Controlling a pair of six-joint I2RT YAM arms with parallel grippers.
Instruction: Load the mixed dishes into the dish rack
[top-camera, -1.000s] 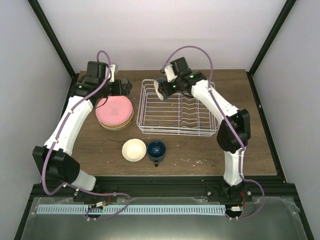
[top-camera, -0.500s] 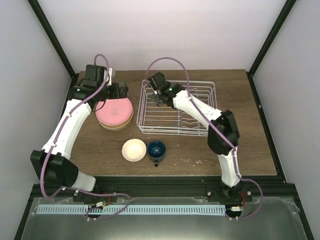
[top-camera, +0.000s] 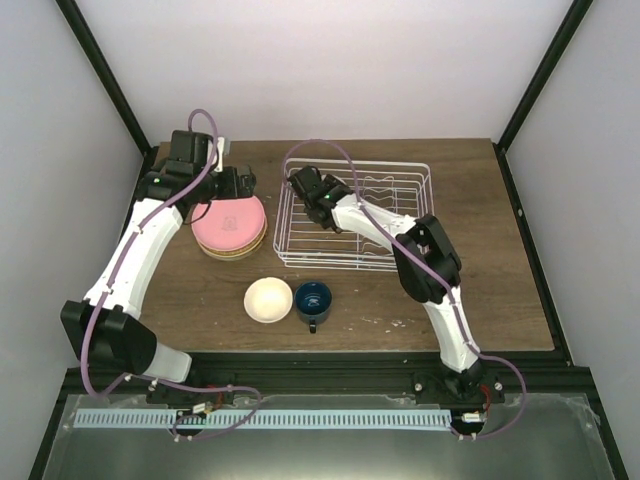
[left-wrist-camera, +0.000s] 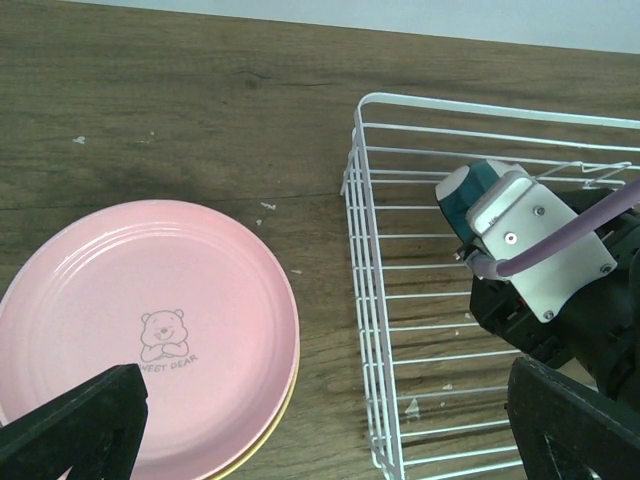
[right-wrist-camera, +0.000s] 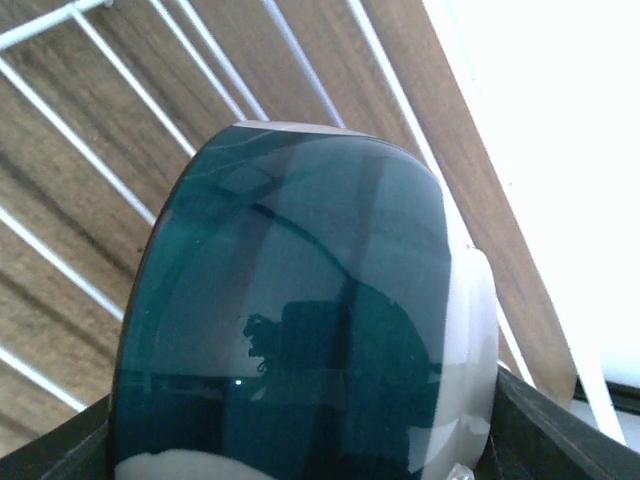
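Note:
My right gripper (top-camera: 306, 186) is shut on the white-and-blue bowl (right-wrist-camera: 300, 300), tilted on edge low over the far left corner of the dish rack (top-camera: 350, 266). The left wrist view shows the bowl (left-wrist-camera: 468, 196) inside the rack's wire wall (left-wrist-camera: 360, 250). The round pink plate (top-camera: 230, 222) lies on the tan-yellow plate (top-camera: 236, 256), left of the rack. My left gripper (top-camera: 240, 184) hangs open above the pink plate's (left-wrist-camera: 140, 330) far right edge, holding nothing. The cream bowl (top-camera: 268, 300) and the small dark blue mug (top-camera: 313, 298) stand side by side near the front.
The rack's upright prongs (top-camera: 385, 222) fill its right half. Bare wooden table (top-camera: 490, 290) lies right of the rack and in front of it. White rack wires (right-wrist-camera: 130, 78) cross behind the held bowl. Black frame posts stand at the table's back corners.
My right arm has lowered and turned the bowl over the far left part of the rack. The left arm has barely shifted.

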